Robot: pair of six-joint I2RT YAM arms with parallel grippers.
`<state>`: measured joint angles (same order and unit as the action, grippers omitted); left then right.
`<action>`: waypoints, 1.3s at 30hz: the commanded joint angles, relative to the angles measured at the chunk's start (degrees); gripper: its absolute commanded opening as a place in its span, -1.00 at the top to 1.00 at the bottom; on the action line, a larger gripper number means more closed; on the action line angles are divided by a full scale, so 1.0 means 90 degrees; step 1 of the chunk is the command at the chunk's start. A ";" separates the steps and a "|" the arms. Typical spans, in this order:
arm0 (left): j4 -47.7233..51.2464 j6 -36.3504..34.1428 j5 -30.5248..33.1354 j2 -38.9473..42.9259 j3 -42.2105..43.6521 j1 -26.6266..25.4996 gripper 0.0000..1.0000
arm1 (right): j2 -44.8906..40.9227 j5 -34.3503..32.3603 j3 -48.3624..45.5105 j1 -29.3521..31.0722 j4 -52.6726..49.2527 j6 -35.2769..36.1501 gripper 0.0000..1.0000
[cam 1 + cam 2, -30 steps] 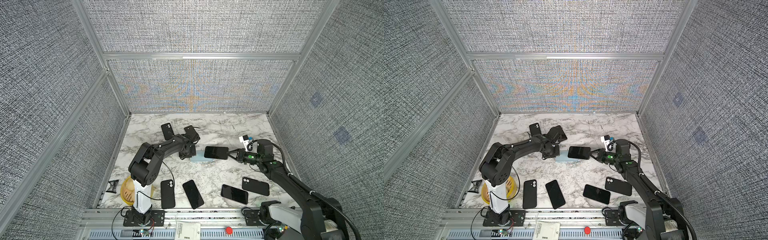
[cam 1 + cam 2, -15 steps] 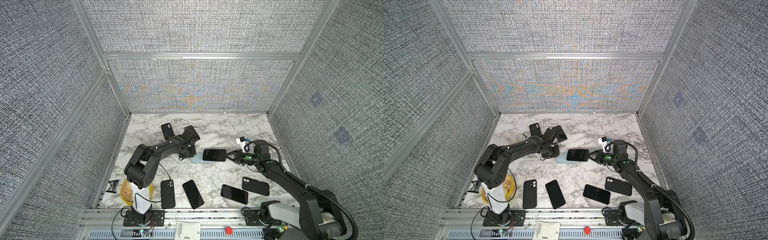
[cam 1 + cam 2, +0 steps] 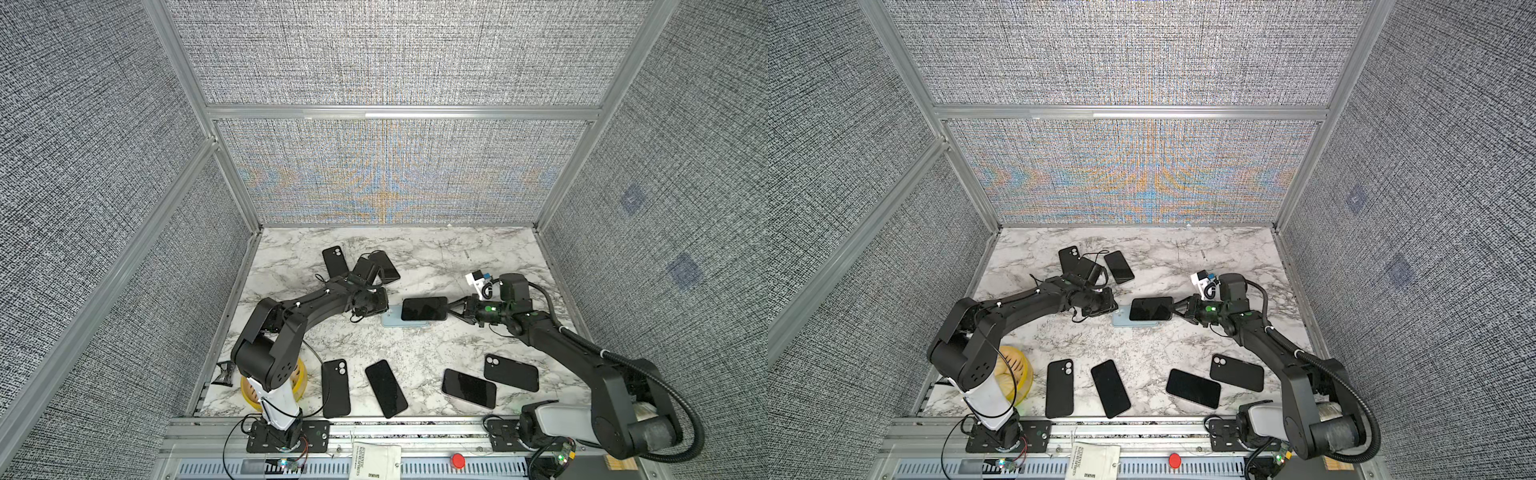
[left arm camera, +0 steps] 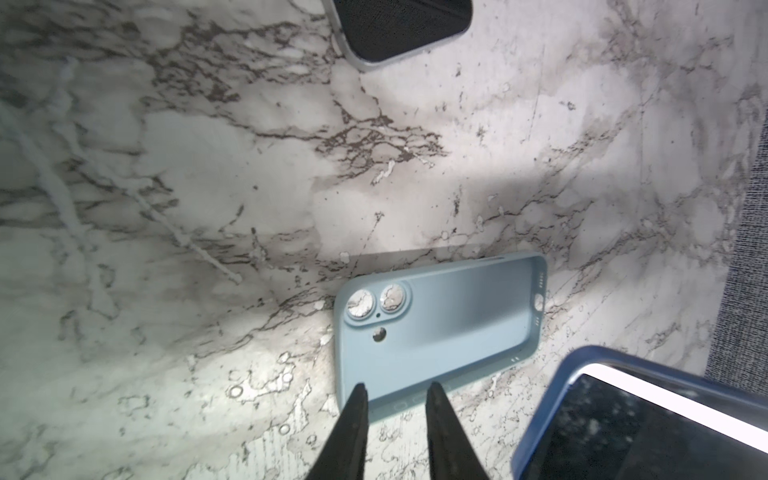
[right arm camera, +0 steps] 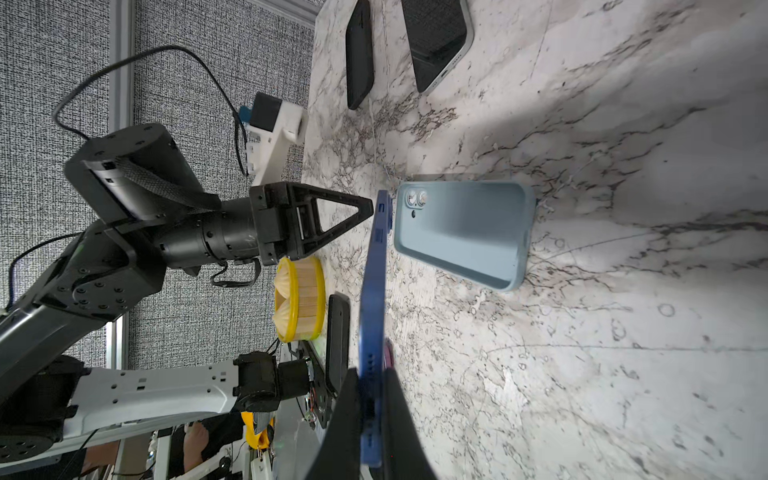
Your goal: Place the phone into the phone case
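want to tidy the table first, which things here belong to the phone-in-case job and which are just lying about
In the job:
- blue phone, held by the right gripper
- light blue case, open side up
- left gripper, open at the case's edge

Lying about:
- dark phones or cases: four in front, two behind
- yellow container

Left gripper (image 4: 397, 386) slightly apart, right gripper (image 5: 370, 374) pinched (left low, right raised)

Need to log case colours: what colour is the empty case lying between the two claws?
The phone case is light blue, clearest in the left wrist view.
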<state>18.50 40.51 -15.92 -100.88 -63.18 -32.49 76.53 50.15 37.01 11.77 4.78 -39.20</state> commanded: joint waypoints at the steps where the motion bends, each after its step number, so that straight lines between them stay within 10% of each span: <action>1: -0.0402 -0.0013 -0.0429 0.0086 0.0117 0.0084 0.37 | 0.0232 0.0213 0.0159 0.0091 0.0271 -0.0027 1.00; 13: -0.0700 -0.0066 -0.0771 0.0087 0.0286 0.0356 -0.32 | 0.1457 0.0506 0.0880 0.0264 0.0521 -0.0050 1.00; 39: -0.1746 0.0371 -0.1445 -0.0093 0.0856 0.0661 -0.51 | 0.2449 0.0303 0.1899 0.0572 -0.1093 0.0406 1.00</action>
<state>4.23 43.99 -27.22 -100.90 -55.27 -26.55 98.00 52.21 53.54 16.75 -4.51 -35.75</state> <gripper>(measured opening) 0.755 0.094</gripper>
